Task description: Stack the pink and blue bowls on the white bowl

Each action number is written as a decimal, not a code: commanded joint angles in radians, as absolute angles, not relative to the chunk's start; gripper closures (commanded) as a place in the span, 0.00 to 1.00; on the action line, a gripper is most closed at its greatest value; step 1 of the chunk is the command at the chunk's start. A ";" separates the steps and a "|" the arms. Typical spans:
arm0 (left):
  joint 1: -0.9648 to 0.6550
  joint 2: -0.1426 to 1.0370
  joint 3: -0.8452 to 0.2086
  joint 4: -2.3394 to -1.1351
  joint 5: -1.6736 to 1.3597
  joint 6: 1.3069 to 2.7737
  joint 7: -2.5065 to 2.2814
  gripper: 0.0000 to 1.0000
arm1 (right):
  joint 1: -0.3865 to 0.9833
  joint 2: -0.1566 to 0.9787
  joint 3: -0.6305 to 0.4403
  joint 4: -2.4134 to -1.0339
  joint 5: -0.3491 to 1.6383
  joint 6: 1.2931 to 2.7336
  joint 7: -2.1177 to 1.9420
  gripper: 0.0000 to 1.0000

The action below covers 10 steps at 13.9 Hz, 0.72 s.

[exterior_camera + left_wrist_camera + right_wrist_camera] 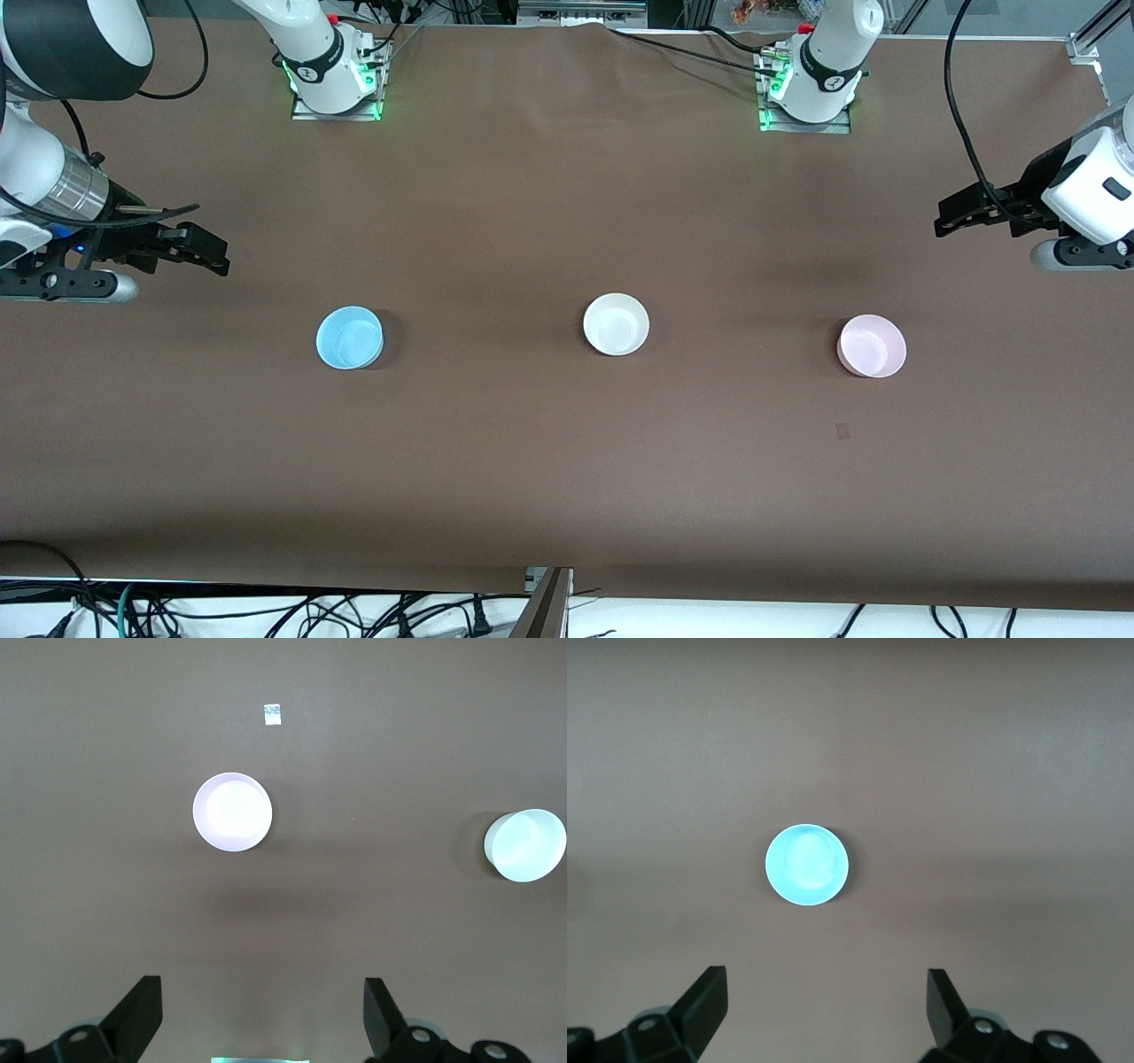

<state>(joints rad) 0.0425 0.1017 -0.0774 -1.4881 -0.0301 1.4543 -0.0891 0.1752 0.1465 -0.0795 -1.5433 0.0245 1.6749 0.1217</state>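
Three small bowls stand in a row on the brown table. The light blue bowl (pixel 349 337) is toward the right arm's end, the white bowl (pixel 616 324) in the middle, the pale pink bowl (pixel 872 346) toward the left arm's end. My right gripper (pixel 215 257) is open and empty, up in the air off to the side of the blue bowl (pixel 806 864); its own view shows its jaws wide apart (pixel 827 985). My left gripper (pixel 944 221) is open and empty, up in the air off to the side of the pink bowl (pixel 232 811). Its view (pixel 261 994) also shows the white bowl (pixel 524 844).
A small pale mark (pixel 842 431) lies on the table nearer to the front camera than the pink bowl; it also shows in the left wrist view (pixel 273 714). The arm bases (pixel 335 80) (pixel 811 89) stand along the farthest table edge. Cables hang below the nearest edge.
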 commanded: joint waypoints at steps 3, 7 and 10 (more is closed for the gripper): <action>0.043 0.115 -0.081 -1.488 -0.014 1.454 -0.046 0.00 | 0.170 0.152 -0.080 -1.529 0.028 1.671 0.120 0.01; 0.043 0.124 -0.081 -1.493 -0.009 1.450 -0.041 0.00 | 0.170 0.152 -0.080 -1.529 0.028 1.671 0.118 0.01; 0.041 0.127 -0.081 -1.505 -0.008 1.445 -0.041 0.00 | 0.170 0.152 -0.080 -1.529 0.028 1.671 0.118 0.01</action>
<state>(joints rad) 0.0431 0.1297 -0.0781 -1.4963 -0.0300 1.4520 -0.0633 0.1748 0.1466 -0.0798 -1.5432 0.0245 1.6749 0.1216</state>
